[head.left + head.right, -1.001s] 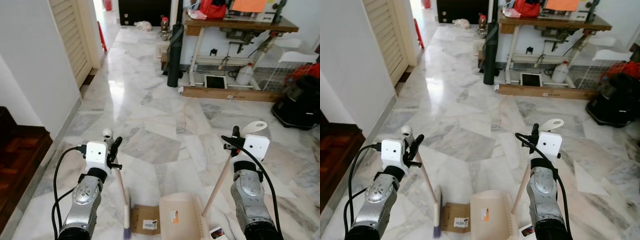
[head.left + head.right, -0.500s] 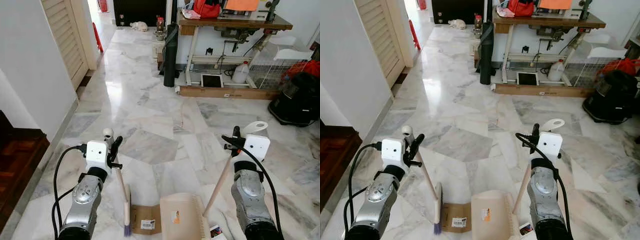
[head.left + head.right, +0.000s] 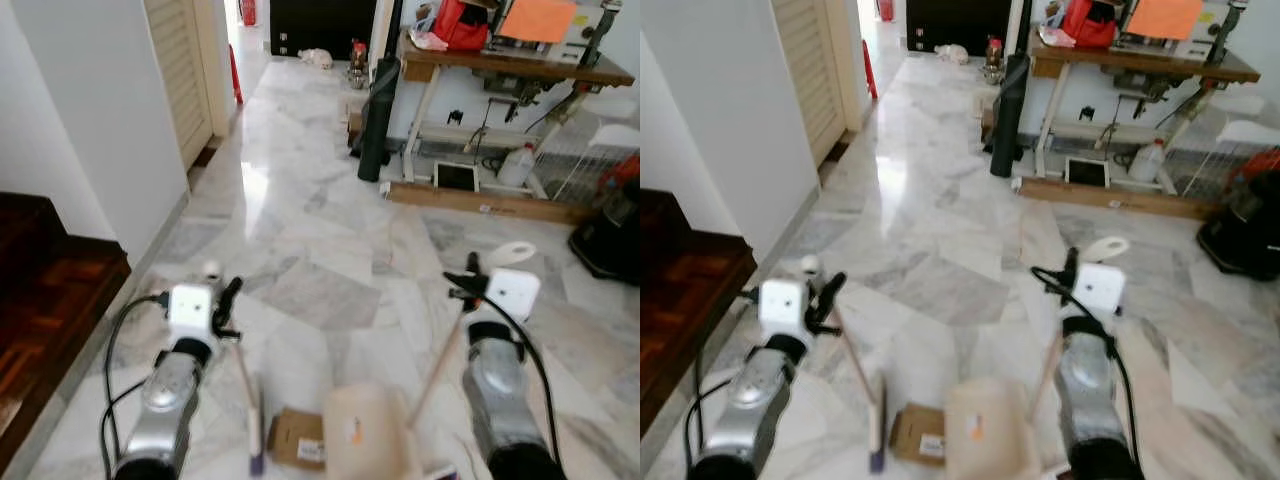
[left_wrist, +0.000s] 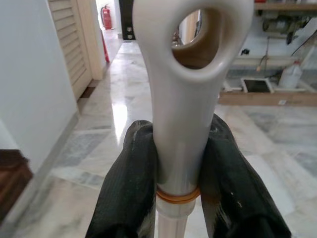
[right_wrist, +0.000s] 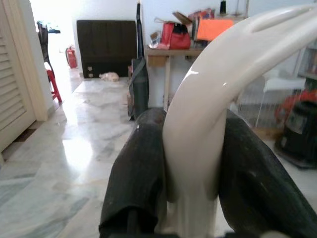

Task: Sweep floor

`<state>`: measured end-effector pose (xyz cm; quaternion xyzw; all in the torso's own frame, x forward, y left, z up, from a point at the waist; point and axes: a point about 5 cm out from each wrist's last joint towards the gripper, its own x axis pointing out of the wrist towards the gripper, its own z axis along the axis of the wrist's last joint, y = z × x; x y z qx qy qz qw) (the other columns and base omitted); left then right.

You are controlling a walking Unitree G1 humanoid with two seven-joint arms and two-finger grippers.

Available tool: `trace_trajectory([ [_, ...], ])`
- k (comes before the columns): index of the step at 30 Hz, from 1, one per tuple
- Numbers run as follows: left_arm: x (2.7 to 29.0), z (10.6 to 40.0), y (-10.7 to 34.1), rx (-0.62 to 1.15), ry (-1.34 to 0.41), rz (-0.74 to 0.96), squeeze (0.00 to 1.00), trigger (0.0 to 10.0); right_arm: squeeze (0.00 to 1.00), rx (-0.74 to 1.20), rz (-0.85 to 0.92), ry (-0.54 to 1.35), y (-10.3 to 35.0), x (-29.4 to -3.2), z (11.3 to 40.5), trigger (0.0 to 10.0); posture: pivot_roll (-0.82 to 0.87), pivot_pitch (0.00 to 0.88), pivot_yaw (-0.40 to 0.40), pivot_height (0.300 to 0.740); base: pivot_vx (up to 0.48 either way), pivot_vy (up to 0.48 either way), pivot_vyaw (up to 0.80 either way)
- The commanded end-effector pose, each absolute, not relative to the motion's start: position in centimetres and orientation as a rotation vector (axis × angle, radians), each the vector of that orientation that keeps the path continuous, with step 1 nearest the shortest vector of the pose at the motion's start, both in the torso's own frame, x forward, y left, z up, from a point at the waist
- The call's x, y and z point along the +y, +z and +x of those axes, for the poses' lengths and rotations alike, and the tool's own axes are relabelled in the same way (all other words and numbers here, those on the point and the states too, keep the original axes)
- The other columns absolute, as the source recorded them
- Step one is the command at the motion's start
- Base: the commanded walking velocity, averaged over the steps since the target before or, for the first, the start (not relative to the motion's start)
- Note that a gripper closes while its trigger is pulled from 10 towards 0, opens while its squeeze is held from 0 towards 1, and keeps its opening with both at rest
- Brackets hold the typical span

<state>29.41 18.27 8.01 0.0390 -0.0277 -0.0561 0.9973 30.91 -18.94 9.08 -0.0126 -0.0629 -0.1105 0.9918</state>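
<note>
My left gripper (image 3: 228,300) is shut on the pale wooden broom handle (image 3: 240,365), just under its white looped end (image 4: 190,44). The broom head (image 3: 255,432) rests on the marble floor (image 3: 320,230) by my feet. On the other side, my right gripper (image 3: 468,285) is shut on the dustpan's handle (image 3: 435,365), whose white loop (image 3: 512,252) sticks up past the fingers (image 5: 133,168). The beige dustpan (image 3: 365,438) sits on the floor between my arms. A flat brown cardboard piece (image 3: 295,440) with a white label lies between broom head and dustpan.
A dark wooden step (image 3: 50,300) and a white wall (image 3: 100,120) close the left side. A louvred door (image 3: 185,70) stands further back. Ahead right are a workbench (image 3: 510,70), a black roll (image 3: 378,120), a white jug (image 3: 516,165) and a black machine (image 3: 610,240).
The whole picture has shifted right and blurred, so the camera has turned left; more of the dark step shows. Both grippers keep their hold on the handles.
</note>
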Motion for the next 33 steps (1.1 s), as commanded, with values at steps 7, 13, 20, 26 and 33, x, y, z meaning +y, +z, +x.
trace_trajectory([
  [7, 17.35, 29.92, 9.72, -0.135, -0.138, 0.074, 0.0, 10.0, 0.0, -0.156, -0.033, -0.247, 9.82, -19.72, 31.0, 10.0, 0.11, 0.0, -0.017, 0.74, 0.0, 0.0, 0.0],
  [13, 17.36, 29.92, 9.77, -0.134, -0.14, 0.076, 0.0, 10.0, 0.0, -0.155, -0.032, -0.248, 9.78, -19.68, 30.94, 10.0, 0.12, 0.0, -0.016, 0.74, 0.0, 0.0, 0.0],
  [20, 17.42, 29.9, 9.98, -0.142, -0.129, 0.085, 0.0, 10.0, 0.0, -0.153, -0.03, -0.249, 9.68, -19.65, 30.86, 10.0, 0.12, 0.001, -0.014, 0.74, 0.0, 0.0, 0.0],
  [26, 17.7, 29.91, 10.19, -0.151, -0.12, 0.091, 0.0, 10.0, 0.0, -0.153, -0.028, -0.249, 9.66, -19.59, 30.84, 10.0, 0.12, 0.002, -0.012, 0.74, 0.324, 0.0, 0.0],
  [33, 17.7, 29.93, 10.28, -0.154, -0.119, 0.09, 0.0, 10.0, 0.0, -0.154, -0.028, -0.251, 9.68, -19.55, 30.85, 10.0, 0.12, 0.001, -0.011, 0.74, 0.339, 0.0, 0.0],
])
